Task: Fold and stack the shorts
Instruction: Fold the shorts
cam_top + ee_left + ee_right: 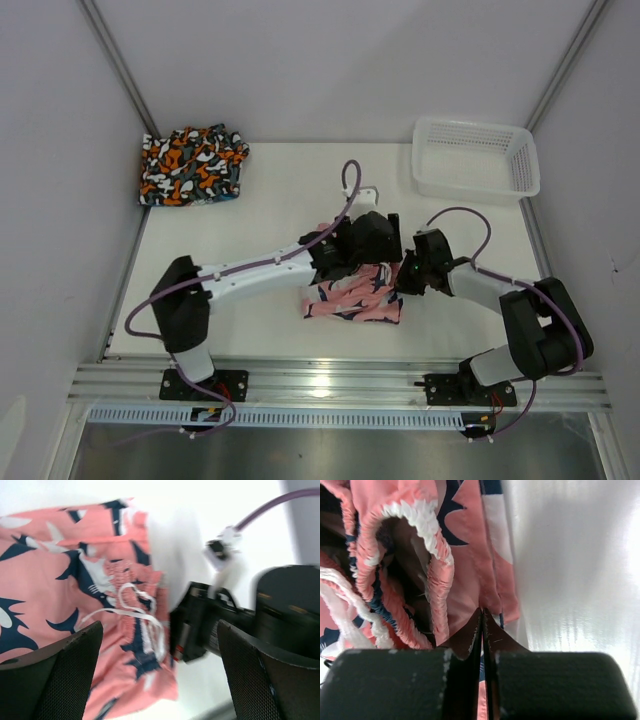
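Pink-navy-white shorts (pixel 352 297) lie folded on the white table (pixel 260 220) between the two arms. My left gripper (pixel 374 240) hovers over their far edge, open and empty. In the left wrist view the wide-apart left gripper (pixel 159 626) frames the pink shorts (pixel 50 580) and their white drawstring (pixel 134 605). My right gripper (pixel 405 281) is at the shorts' right edge. The right wrist view shows the right gripper (pixel 482 611) shut on a fold of the pink shorts (pixel 470 540) beside the elastic waistband (pixel 437 560). Orange-black-white camouflage shorts (pixel 192 166) sit folded at the back left.
A white mesh basket (pixel 470 124) stands at the back right corner of the table. White walls close in on both sides. The right arm's black wrist (pixel 200 625) shows close beside the left gripper in the left wrist view.
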`<action>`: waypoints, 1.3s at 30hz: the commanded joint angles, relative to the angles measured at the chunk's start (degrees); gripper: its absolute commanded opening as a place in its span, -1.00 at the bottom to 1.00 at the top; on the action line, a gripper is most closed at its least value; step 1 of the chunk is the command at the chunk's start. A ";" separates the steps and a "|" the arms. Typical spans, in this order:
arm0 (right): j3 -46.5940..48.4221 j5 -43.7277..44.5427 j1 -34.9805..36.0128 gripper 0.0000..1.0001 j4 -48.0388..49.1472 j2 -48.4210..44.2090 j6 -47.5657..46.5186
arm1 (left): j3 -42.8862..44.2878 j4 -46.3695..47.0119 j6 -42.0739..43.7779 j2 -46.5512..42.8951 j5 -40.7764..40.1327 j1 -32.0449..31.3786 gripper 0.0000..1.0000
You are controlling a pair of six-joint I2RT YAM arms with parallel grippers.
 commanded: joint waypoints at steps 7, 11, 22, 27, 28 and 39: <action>2.32 9.21 -2.84 -0.72 -12.00 -9.64 -4.29 | -8.00 3.77 3.12 -18.60 11.35 6.03 0.95; 5.66 10.90 -3.37 -0.18 -16.33 -16.24 -5.97 | -15.56 5.25 4.00 -23.53 13.29 10.85 0.95; 11.91 -6.32 -0.47 -0.19 -9.40 -18.89 -5.54 | -24.89 14.56 8.40 -19.16 24.07 18.41 0.92; 11.47 -12.12 3.83 -0.27 -2.21 -13.62 -3.52 | -22.61 17.74 7.61 -14.75 30.87 21.59 0.87; 10.51 -12.92 4.19 -0.28 -0.97 -12.92 -3.08 | -22.08 18.00 7.78 -14.22 30.96 21.68 0.87; -2.48 -15.39 -0.81 -0.53 9.75 -3.60 -0.26 | -18.13 25.56 4.79 -4.47 37.81 23.09 0.81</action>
